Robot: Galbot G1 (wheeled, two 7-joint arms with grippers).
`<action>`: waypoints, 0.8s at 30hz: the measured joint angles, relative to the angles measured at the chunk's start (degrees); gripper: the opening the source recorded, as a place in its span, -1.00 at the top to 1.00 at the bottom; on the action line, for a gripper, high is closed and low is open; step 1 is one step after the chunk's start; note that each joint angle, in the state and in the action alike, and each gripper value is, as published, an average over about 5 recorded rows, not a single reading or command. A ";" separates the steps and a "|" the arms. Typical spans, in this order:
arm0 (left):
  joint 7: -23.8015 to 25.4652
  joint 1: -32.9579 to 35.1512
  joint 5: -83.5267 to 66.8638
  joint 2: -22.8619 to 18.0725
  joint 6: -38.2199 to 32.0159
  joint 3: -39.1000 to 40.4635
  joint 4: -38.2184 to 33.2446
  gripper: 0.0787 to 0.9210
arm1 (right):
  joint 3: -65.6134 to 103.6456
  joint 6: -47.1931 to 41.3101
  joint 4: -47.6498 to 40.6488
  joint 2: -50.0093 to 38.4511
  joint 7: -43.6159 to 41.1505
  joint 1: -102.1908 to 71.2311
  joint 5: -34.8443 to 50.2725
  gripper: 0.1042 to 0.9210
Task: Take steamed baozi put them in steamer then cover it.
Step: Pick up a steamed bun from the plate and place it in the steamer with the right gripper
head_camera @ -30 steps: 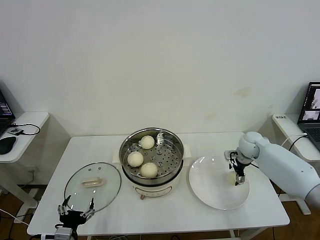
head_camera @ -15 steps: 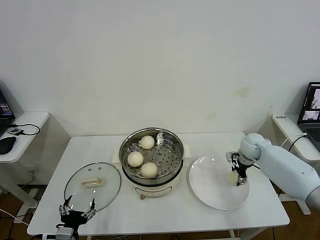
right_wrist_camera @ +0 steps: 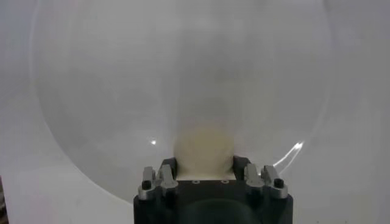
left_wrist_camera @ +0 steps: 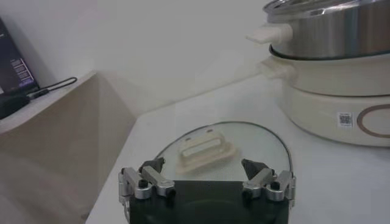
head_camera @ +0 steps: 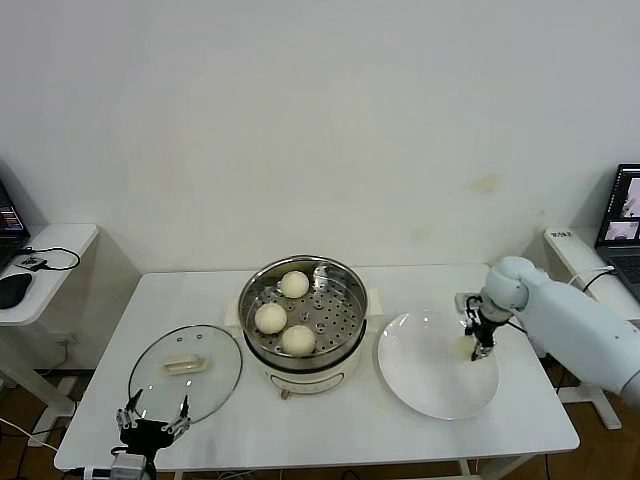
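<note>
We see the last baozi [right_wrist_camera: 203, 148] on the plate [head_camera: 425, 385], at its 3 o'clock edge. Our right gripper [head_camera: 481, 340] stands over it, jaws set around it, seemingly closed on it. Three baozi [head_camera: 285, 314] already sit in the steamer [head_camera: 302, 325], at 9 o'clock from the plate. Next, we judge, comes a lift over the pot's rim. The cover [head_camera: 186, 372] lies left of the steamer; our left gripper [left_wrist_camera: 206, 181] waits spread open, holding nothing, just at its near edge.
</note>
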 measured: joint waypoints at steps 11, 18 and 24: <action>-0.42 -0.49 0.16 0.63 -0.23 -0.60 -1.48 -0.77 | -9.79 -4.86 3.43 3.14 -2.01 18.43 14.81 -0.14; -0.58 -0.14 0.02 0.44 -0.42 -1.13 -2.88 -0.77 | -15.41 -8.33 3.17 8.82 -2.69 28.39 23.63 -0.14; -1.02 0.45 -0.34 0.43 -0.59 -1.18 -4.10 -0.77 | -19.20 -10.67 2.05 14.99 -2.67 32.74 28.66 -0.14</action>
